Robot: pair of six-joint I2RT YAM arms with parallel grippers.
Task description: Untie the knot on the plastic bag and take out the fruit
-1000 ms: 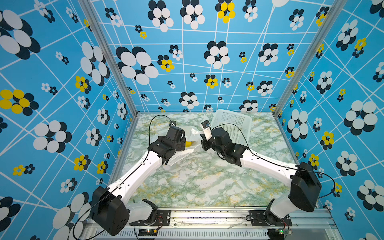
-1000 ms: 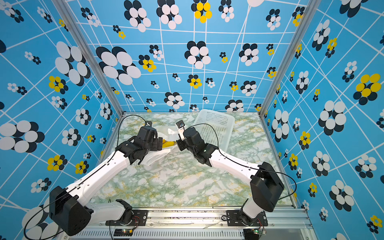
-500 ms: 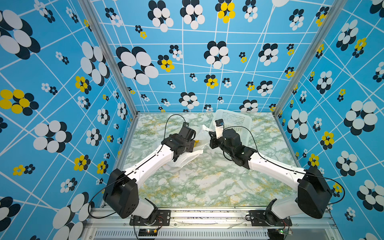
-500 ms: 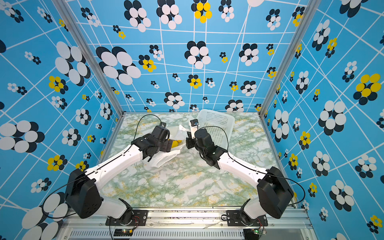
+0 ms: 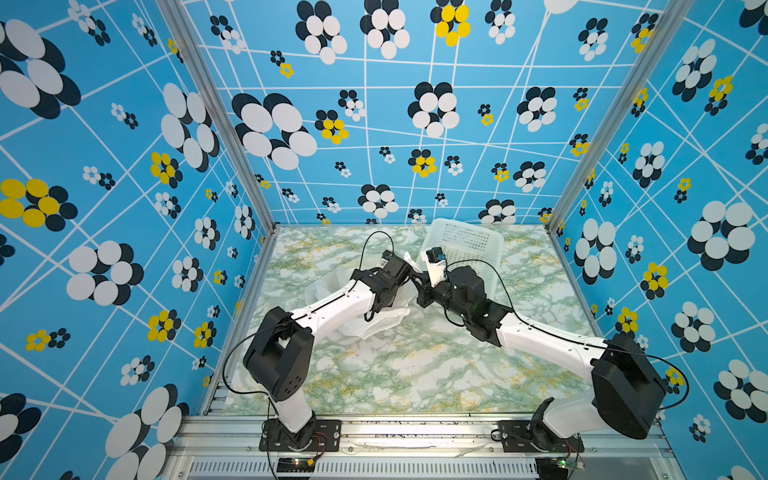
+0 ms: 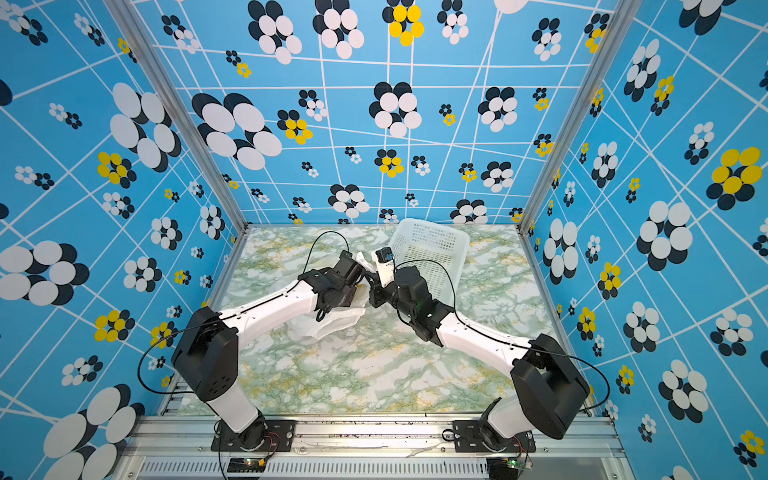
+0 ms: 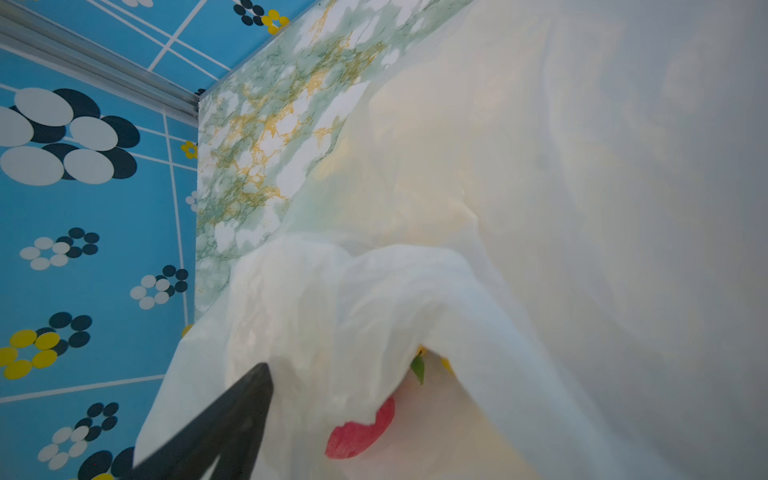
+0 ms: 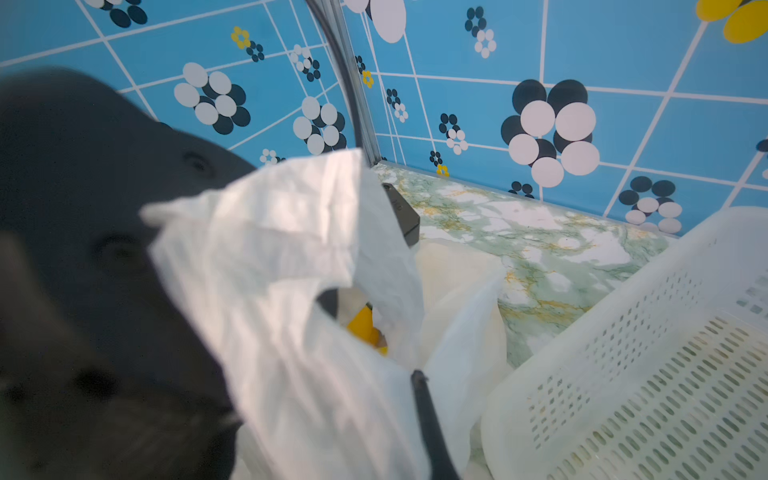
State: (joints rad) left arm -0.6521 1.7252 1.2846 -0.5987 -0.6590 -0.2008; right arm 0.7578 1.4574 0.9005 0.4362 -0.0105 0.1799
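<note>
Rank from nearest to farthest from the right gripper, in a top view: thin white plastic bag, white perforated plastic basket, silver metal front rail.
1. Thin white plastic bag: in the right gripper, centre.
2. White perforated plastic basket: just behind it, rear right.
3. Silver metal front rail: farthest, front edge.

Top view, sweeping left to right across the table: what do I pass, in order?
Left arm's elbow → plastic bag → white basket → right arm's elbow.

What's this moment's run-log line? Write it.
left gripper open, at plastic bag | right gripper shut on plastic bag | fruit inside
</note>
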